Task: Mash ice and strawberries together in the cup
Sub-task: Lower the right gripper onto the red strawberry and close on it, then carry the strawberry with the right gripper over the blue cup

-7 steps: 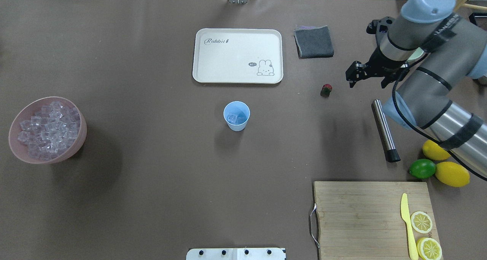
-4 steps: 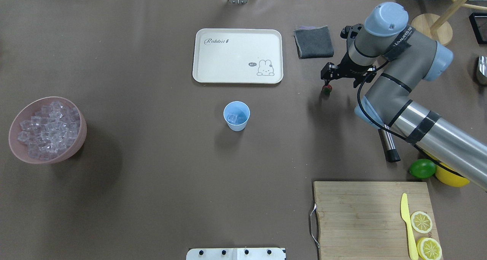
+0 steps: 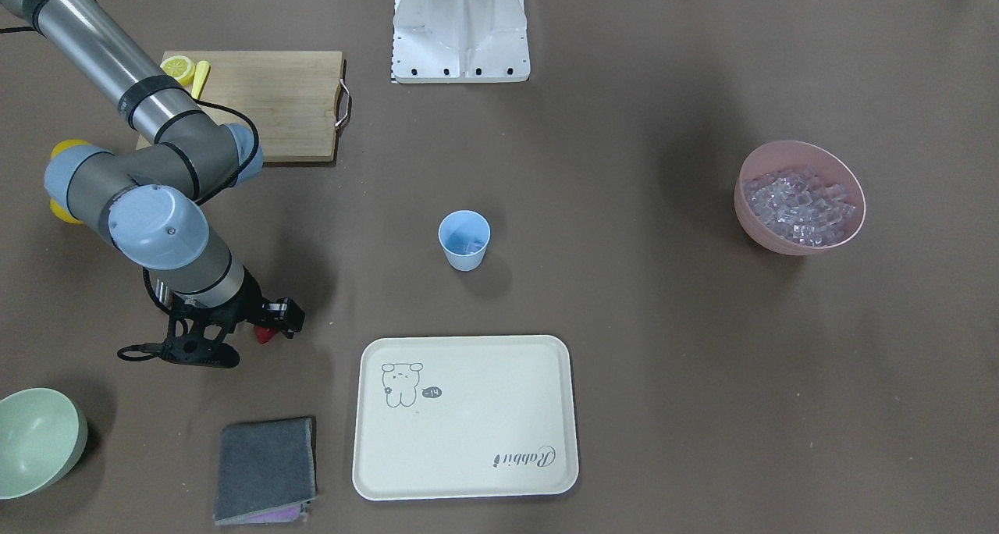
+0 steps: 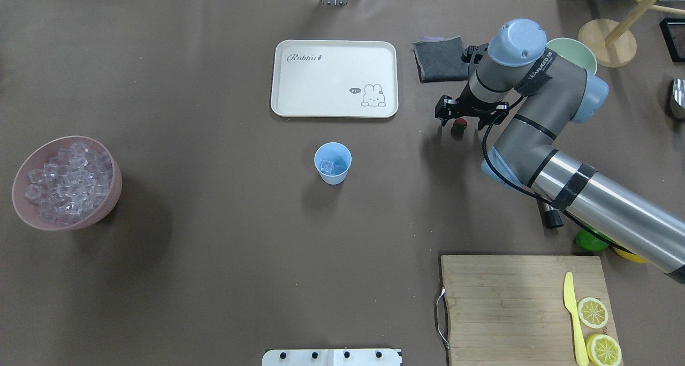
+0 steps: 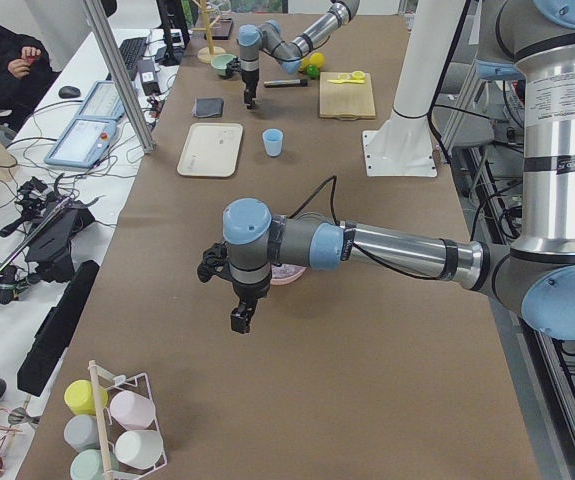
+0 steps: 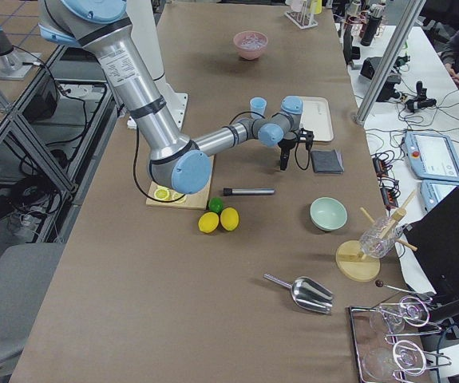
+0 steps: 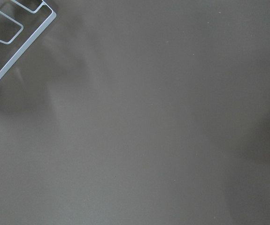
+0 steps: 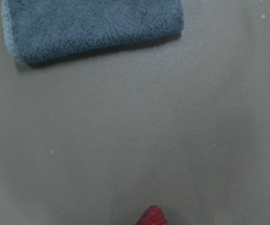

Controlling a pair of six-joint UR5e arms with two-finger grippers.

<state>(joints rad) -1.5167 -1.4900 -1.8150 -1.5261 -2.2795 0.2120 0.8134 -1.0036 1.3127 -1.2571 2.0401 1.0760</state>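
- Red strawberry [image 4: 458, 126] lies on the brown table [image 4: 214, 259], off the tray's [image 4: 299, 88] corner and well apart from the cup.
- Right gripper [image 4: 460, 117] hangs directly over it, jaws spread to either side, not clamped on it.
- Pale blue cup [image 4: 333, 164] stands upright mid-table, ice [image 4: 326, 166] in its bottom.
- Left gripper [image 5: 239, 318] hovers by the pink bowl [image 4: 109, 203]; I cannot tell how its jaws stand.
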